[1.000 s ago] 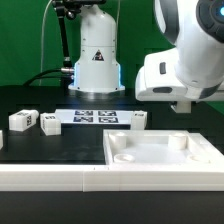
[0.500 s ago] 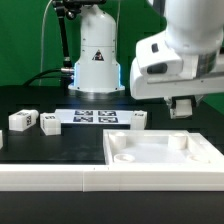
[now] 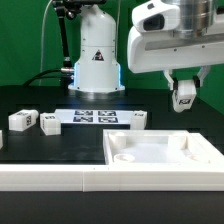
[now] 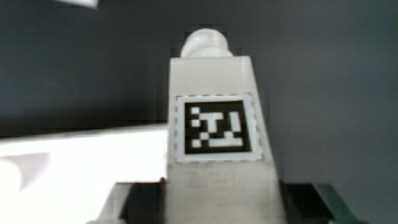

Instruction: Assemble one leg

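While it hangs in the upper right of the exterior view, the end effector (image 3: 184,90) grips a small white rectangular plastic leg (image 3: 184,97) with a black-and-white square tag (image 4: 217,126). Raised off the black bench (image 3: 60,145), the leg seems to hang over the far right corner of the large white raised-rim plastic tray (image 3: 160,172).
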